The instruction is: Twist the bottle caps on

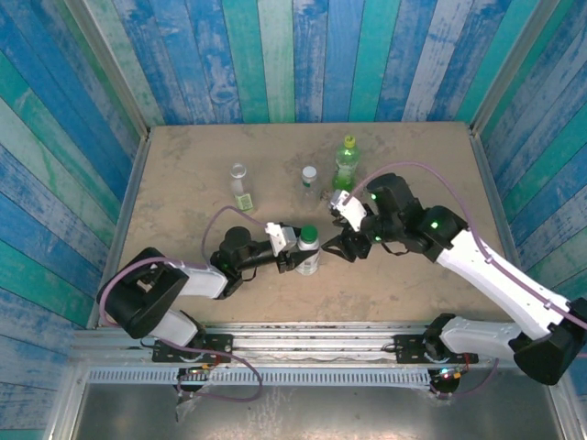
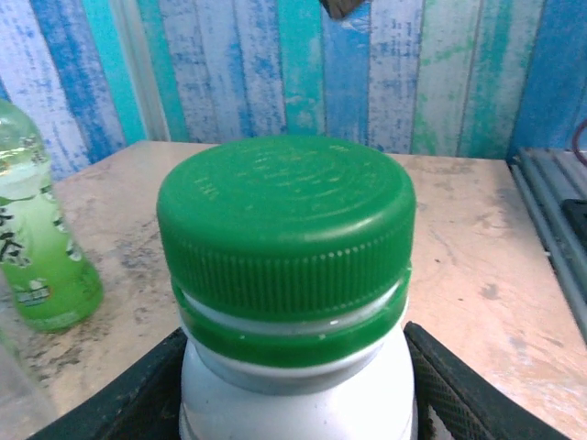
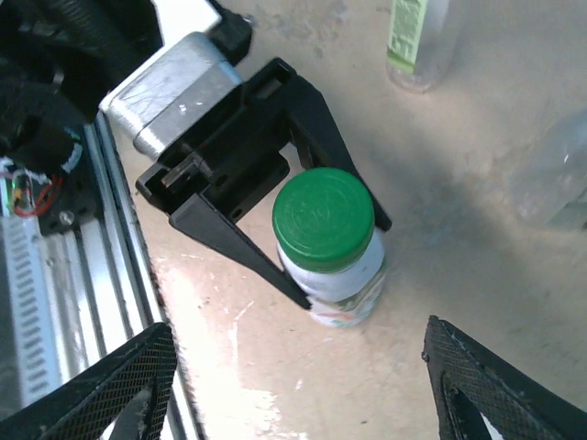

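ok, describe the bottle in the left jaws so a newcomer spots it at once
On the tan table, toward the near edge, the left arm's jaws clamp one small bottle. Unlike the three bottles in the back row, it has a white body and a dark green cap.

Robot test booth, painted plank walls (image 1: 293, 55)

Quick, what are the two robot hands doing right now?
Left hand: closed, holding the white bottle with the green cap.
Right hand: open, holding nothing.
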